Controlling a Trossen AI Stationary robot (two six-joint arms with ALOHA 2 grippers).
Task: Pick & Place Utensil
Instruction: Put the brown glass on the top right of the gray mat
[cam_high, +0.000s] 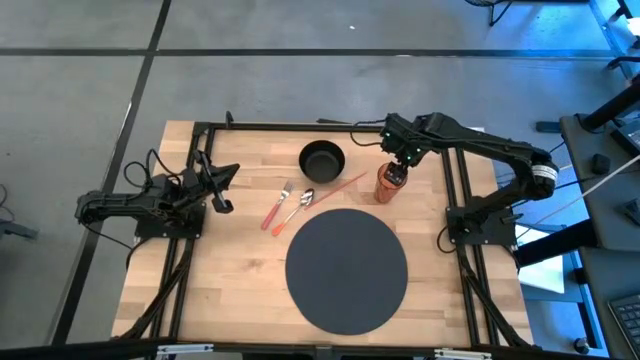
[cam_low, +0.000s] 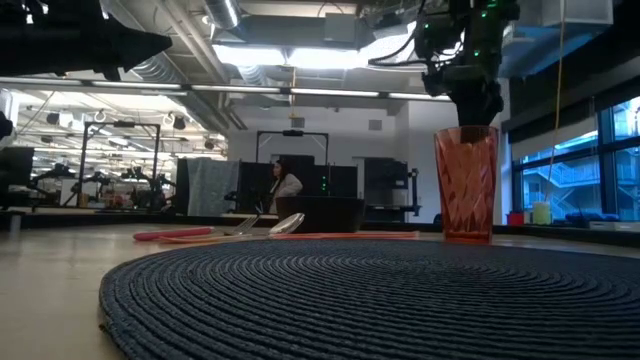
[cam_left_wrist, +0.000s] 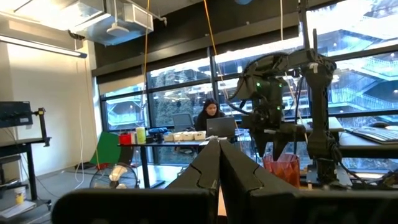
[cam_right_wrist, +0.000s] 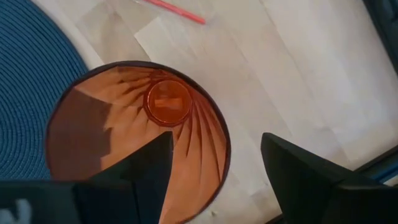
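Utensils — a red-handled metal fork (cam_high: 277, 208) and spoon (cam_high: 297, 207) — lie side by side on the wooden table (cam_high: 230, 290), between the left gripper (cam_high: 222, 190) and the round dark woven placemat (cam_high: 347, 270), long axes slanting toward the black bowl (cam_high: 322, 158). Left gripper is nearer, fingers pressed together. Right gripper (cam_right_wrist: 214, 180), jaws apart, hovers over the orange ribbed plastic cup (cam_right_wrist: 143, 130) — well beyond the utensils.
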